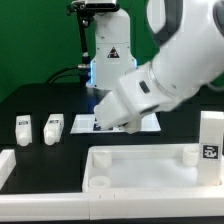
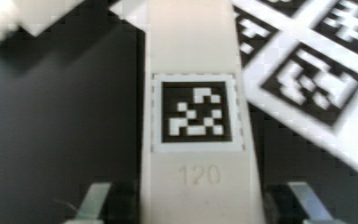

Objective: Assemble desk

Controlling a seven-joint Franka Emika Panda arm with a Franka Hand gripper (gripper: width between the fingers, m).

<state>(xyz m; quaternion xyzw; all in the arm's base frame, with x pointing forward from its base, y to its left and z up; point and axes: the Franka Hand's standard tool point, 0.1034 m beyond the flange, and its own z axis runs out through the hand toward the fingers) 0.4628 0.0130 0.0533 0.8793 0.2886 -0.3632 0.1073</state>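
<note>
Exterior: tool [image 1: 108,124] low at mid worktop [image 1: 40,100], over marker board [image 1: 150,122]. Tabletop [image 1: 150,165] along near edge. Loose legs [image 1: 52,128] left, open room around them.
Wrist: fingers [image 2: 98,200] flank tagged leg [image 2: 197,110] beside the board; they pinch it.

Leg [image 2: 194,50]: faint embossed number under square tag [image 2: 197,108], probably "120". Arm base [image 1: 108,62]: black warning triangle.
</note>
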